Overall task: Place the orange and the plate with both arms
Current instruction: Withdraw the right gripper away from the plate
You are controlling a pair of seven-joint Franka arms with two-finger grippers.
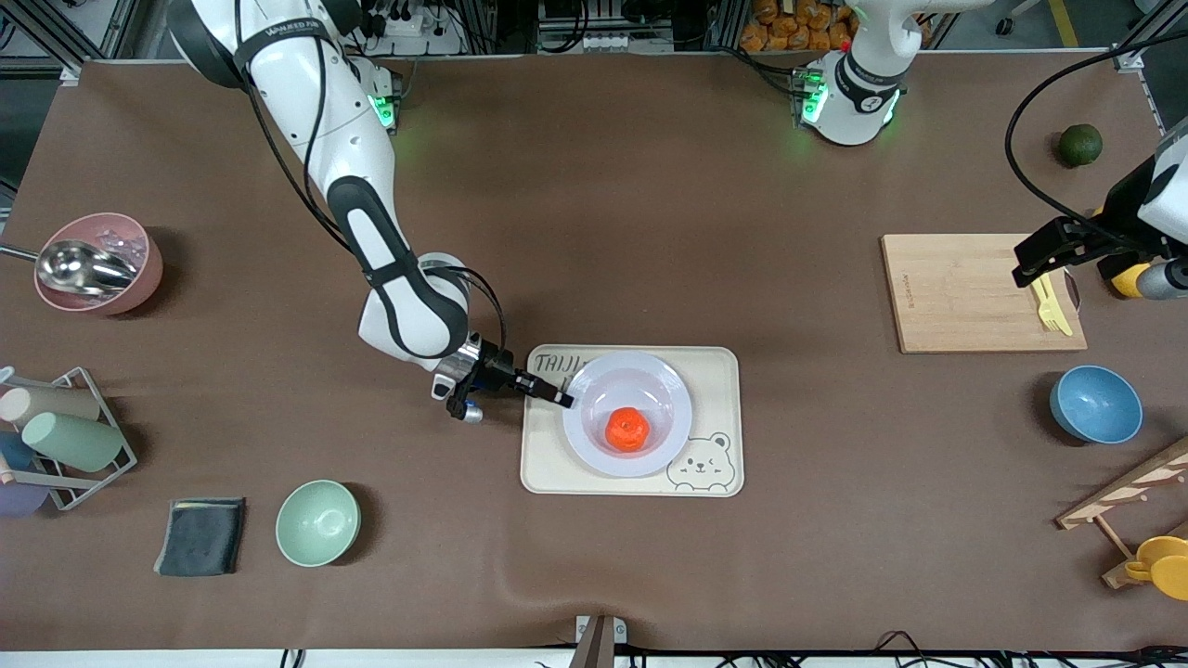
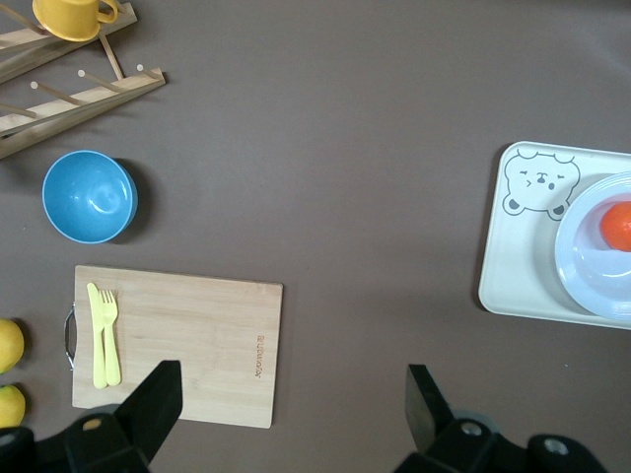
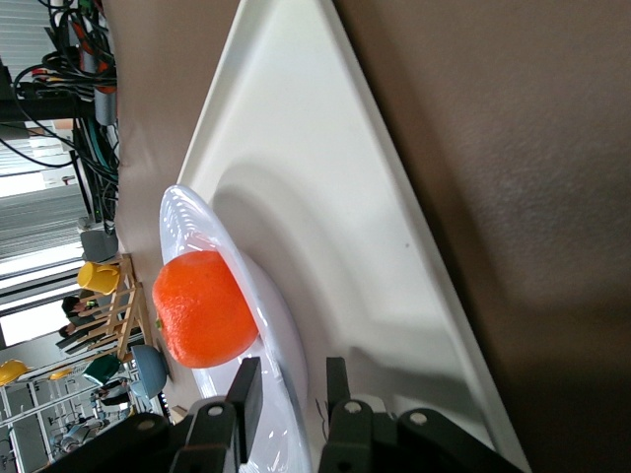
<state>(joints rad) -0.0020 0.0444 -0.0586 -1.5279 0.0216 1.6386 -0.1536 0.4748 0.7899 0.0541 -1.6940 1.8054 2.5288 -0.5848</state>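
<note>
Even overhead light leaves soft shadows beside the bowls on the table [image 1: 650, 232]. The plate [image 1: 668, 390] shows mild glare; the right wrist view's background is overexposed.

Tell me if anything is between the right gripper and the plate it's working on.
Nothing visible is. The right gripper is at the rim of the plate, at the side toward the right arm's end of the table, with a finger on either side of the rim. The plate sits on the bear tray with the orange in it.
</note>
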